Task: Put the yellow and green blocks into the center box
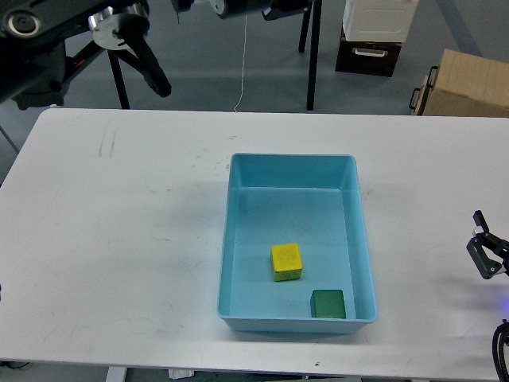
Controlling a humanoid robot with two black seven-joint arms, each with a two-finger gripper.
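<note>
The light blue box (238,239) stands at the table's center. A yellow block (286,261) lies on its floor near the middle. A green block (328,303) lies in its front right corner. My left gripper (151,72) is raised at the top left, far from the box and above the table's back edge; it is dark and its fingers cannot be told apart. My right gripper (485,251) shows small at the right edge, low over the table, empty; its state is unclear.
The white table (119,239) carries the box. Behind it are black stand legs (312,56), a dark case with a white box on top (367,48) and a wooden cabinet (469,83) at the back right.
</note>
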